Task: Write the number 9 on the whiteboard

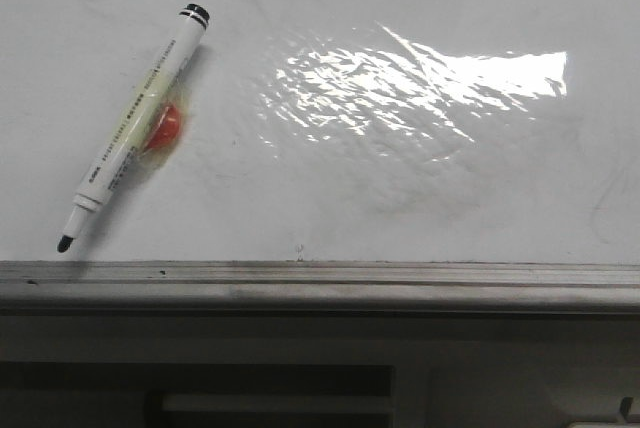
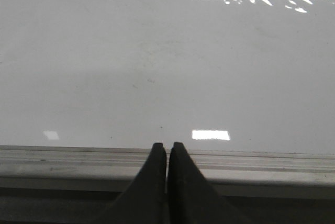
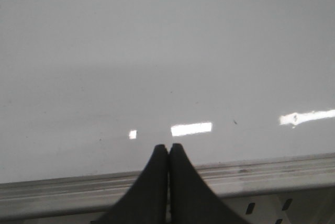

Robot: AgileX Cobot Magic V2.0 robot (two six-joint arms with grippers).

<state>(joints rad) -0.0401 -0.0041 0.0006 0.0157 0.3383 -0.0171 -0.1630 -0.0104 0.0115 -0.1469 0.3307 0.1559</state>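
Observation:
The whiteboard (image 1: 420,178) fills the front view, glossy white with faint grey smudges and a wrinkled shiny film. No number 9 shows on it. A white marker (image 1: 135,168) with its black tip bare lies slantwise at the left of the board, propped on a small red thing (image 1: 165,128). Neither gripper shows in the front view. My left gripper (image 2: 167,146) is shut and empty over the board's near frame edge (image 2: 78,164). My right gripper (image 3: 168,147) is shut and empty over the same frame edge (image 3: 272,171).
The grey metal frame (image 1: 320,283) runs along the board's near side. Below it is a dark recess (image 1: 270,388). A bright glare patch (image 1: 420,83) lies on the film right of the marker.

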